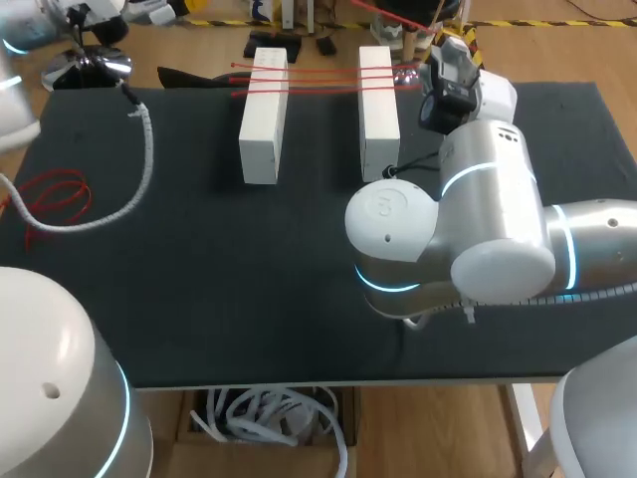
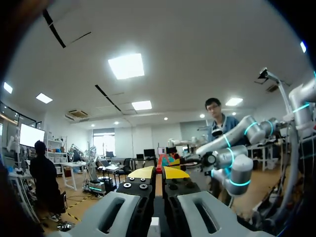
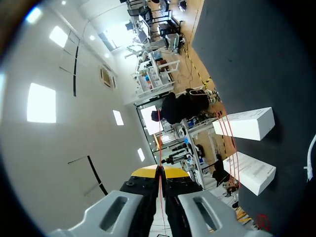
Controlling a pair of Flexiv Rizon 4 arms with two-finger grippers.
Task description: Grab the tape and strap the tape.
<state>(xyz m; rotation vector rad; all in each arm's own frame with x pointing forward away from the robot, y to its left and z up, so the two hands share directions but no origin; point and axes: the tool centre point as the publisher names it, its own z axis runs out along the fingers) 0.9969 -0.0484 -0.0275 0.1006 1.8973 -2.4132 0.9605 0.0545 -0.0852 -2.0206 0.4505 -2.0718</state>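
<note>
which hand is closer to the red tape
Right. The right hand is shut on a strand of the red tape, beside the right white block. The left hand points out at the room, with no tape in its view.

Robotics lab, bench setup. Evidence: two white robot arms with cyan-lit joint rings, left arm (image 1: 60, 398) and right arm (image 1: 478, 229), work at a table (image 1: 249, 299) covered by a black mat. Ahead of the right gripper (image 3: 159, 170) is a test rig: two white blocks (image 3: 244, 123) standing side by side, with red tape (image 1: 323, 78) strung across both and one strand pinched between its fingers. Past the blocks, well apart from that gripper, a white corrugated cable sleeve (image 1: 147, 149) hangs from the left arm and a red wire coil (image 1: 60, 189) lies loose on the mat.
</note>
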